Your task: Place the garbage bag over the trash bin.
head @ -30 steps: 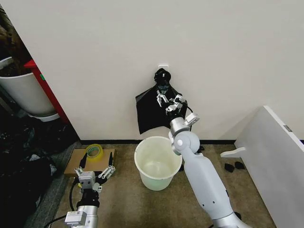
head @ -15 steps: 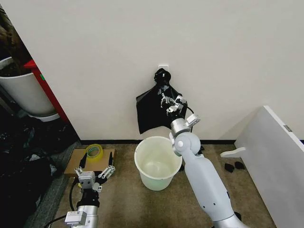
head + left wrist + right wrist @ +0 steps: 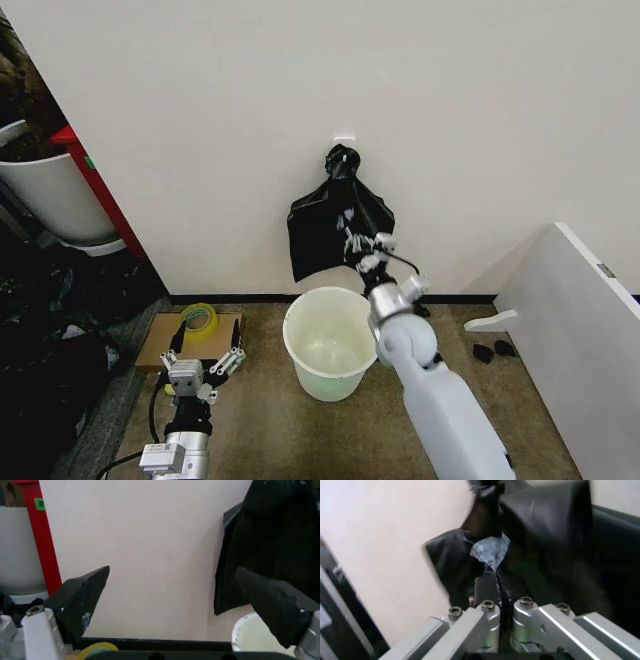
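Garbage bag (image 3: 335, 228) hangs long axis vertical above trash bin (image 3: 331, 341); right gripper (image 3: 357, 240) fingers clenched on it.

The garbage bag (image 3: 335, 225) is hanging on the wall at twelve o'clock, directly behind the trash bin (image 3: 330, 342) sitting on the floor.
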Robot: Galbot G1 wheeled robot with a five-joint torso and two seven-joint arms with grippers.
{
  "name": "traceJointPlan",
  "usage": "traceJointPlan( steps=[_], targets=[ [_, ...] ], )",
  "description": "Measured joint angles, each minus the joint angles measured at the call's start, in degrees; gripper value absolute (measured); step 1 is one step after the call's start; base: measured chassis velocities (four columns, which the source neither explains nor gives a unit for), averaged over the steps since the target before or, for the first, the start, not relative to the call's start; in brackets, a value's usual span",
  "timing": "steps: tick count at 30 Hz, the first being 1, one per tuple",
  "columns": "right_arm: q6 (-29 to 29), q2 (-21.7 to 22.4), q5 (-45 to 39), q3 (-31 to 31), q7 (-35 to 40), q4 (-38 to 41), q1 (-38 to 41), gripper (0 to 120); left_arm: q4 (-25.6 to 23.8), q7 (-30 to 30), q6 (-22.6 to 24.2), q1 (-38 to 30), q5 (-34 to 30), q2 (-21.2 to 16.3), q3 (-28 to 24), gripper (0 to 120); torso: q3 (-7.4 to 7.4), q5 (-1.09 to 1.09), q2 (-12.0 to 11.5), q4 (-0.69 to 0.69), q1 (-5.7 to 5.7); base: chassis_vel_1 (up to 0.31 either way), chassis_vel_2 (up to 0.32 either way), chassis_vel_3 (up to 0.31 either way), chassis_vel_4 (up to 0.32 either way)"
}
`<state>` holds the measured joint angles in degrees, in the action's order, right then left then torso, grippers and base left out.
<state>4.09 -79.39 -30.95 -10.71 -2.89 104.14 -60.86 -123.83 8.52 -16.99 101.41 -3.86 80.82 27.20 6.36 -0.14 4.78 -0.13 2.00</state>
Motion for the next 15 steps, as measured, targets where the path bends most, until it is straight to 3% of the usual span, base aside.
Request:
traceJointPlan(
  steps=[8,15],
  targets=[
    [2.7,2.3,8.4,0.7,-1.2,5.6,-7.9,0,0.3,0.0,0.0,-0.4,0.0,-0.2,-0.4,99,0.00,0.00,0.0,0.00,0.00,0.000,0.000,0.000,0.000],
    [8.0,6.8,16.4,-0.5,-3.0,10.5,-19.7,0,0.8,-0.1,0.1,-0.8,-0.1,-0.6,-0.8,99,0.00,0.00,0.0,-0.01,0.00,0.000,0.000,0.000,0.000]
  ],
)
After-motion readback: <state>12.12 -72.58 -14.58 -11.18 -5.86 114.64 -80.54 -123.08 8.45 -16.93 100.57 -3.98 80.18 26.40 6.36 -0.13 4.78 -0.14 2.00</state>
